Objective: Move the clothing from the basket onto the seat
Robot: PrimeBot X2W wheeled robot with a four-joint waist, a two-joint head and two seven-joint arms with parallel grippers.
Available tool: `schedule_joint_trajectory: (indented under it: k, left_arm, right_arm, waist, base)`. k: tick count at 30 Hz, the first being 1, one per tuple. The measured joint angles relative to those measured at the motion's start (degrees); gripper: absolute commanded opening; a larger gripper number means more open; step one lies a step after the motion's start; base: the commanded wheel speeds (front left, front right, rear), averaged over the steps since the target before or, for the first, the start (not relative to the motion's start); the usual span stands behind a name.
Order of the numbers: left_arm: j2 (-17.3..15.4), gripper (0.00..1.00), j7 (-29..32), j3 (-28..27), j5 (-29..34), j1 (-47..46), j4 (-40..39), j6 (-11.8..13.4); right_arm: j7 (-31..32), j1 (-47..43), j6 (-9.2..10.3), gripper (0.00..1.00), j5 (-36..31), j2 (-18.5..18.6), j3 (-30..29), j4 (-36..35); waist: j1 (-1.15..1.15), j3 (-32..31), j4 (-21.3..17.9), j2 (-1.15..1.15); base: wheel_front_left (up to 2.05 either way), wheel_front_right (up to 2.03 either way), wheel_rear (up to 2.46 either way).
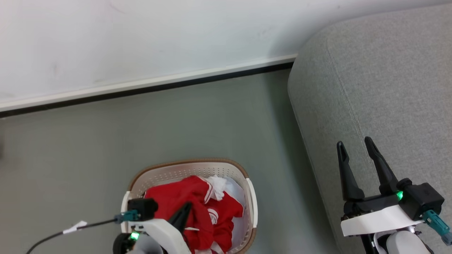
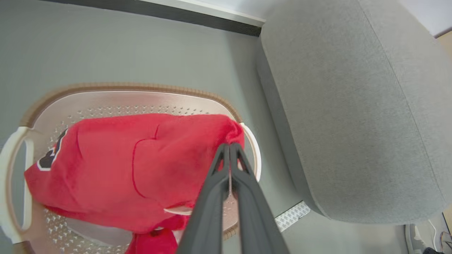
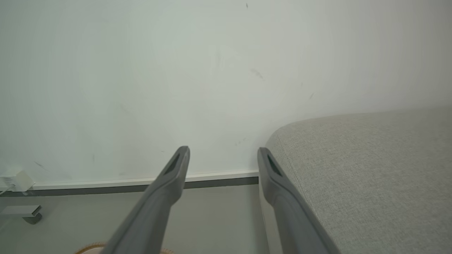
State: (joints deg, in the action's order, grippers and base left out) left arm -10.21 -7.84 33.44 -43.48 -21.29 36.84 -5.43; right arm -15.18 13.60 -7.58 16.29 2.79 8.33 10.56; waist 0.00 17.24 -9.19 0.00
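1. Grey-green floor (image 1: 106, 141), white wall (image 1: 141, 35), dark skirting (image 1: 148, 87); grey seat (image 1: 388, 88) right of basket (image 1: 190, 163).
2. Left gripper (image 2: 229, 145) clamps red clothing (image 2: 141, 165) lying in basket; right gripper (image 1: 355, 143) spread wide, empty, above seat edge.
3. Basket's near rim cut off.

Left gripper (image 2: 229, 150) pinching the red clothing (image 2: 134, 165)
The garment hangs over the basket (image 2: 116, 86) on the floor (image 2: 141, 46), with the grey seat (image 2: 353, 106) just beside.
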Motion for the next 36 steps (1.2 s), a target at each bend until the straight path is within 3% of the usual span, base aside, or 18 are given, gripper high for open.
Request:
schedule_joint_trajectory:
  k: [13,14,15,16,17,25,36]
  left_arm:
    - [0.8,0.00,-2.4,2.7,3.0,-10.2,19.6,-1.4]
    - [0.9,0.13,-3.0,2.7,3.0,-10.5,20.6,-1.4]
    - [1.1,0.41,-3.4,2.7,3.0,-10.8,21.5,-1.4]
    - [1.3,0.89,-3.9,2.7,3.0,-11.0,22.2,-1.4]
    - [1.6,1.00,-4.3,2.5,3.0,-11.2,23.0,-1.4]
    - [2.6,1.00,-7.0,0.8,2.9,-10.8,23.4,-1.5]
    - [2.1,1.00,-7.3,-13.4,13.0,4.3,-1.6,3.5]
  right_arm:
    - [0.0,1.5,0.00,1.00,1.6,0.0,0.1,-0.3]
    - [0.0,1.5,0.00,1.00,1.6,0.0,0.1,-0.3]
    - [0.0,1.5,0.00,1.00,1.6,0.0,0.1,-0.3]
    - [0.0,1.5,0.00,1.00,1.6,0.0,0.1,-0.2]
    - [0.0,1.5,0.00,1.00,1.6,0.0,0.0,-0.1]
    - [0.0,0.2,0.00,1.00,1.5,0.0,-0.6,0.6]
    - [0.0,-3.2,0.00,1.00,-0.6,0.0,-2.2,2.1]
  waist:
    - [0.00,3.9,-3.5,0.00]
    - [0.00,3.8,-3.7,0.00]
    - [0.00,3.7,-3.7,0.00]
    - [0.00,3.6,-3.7,0.00]
    - [0.00,3.4,-3.7,0.00]
    - [0.00,0.4,-2.3,0.00]
    - [0.00,-7.1,2.6,0.00]
  base:
    - [0.00,0.00,0.00]
    - [0.00,0.00,0.00]
    - [0.00,0.00,0.00]
    - [0.00,0.00,0.00]
    - [0.00,0.00,0.00]
    - [0.00,0.00,0.00]
    - [0.00,0.00,0.00]
